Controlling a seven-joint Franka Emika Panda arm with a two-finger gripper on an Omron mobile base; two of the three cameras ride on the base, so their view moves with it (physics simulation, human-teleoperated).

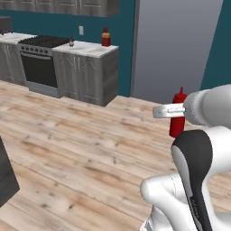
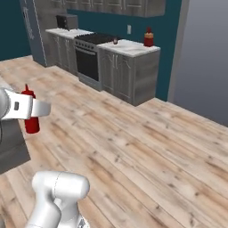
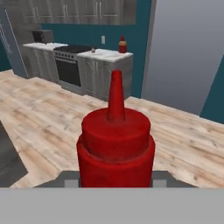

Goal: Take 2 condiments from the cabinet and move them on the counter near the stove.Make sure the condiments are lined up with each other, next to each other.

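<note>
Now carry the red squeeze bottle [image 3: 116,144] upright to the counter [image 1: 92,48].
Your hand [image 1: 173,111] pinches it; set it beside the bottle [image 1: 105,38] at eleven o'clock.

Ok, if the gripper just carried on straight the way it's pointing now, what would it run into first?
Nothing close: the gripper, shut on the red squeeze bottle, points over open wood floor toward the short marble counter beside the stove. That counter's grey base looks like the first obstacle, though depth is uncertain.
</note>
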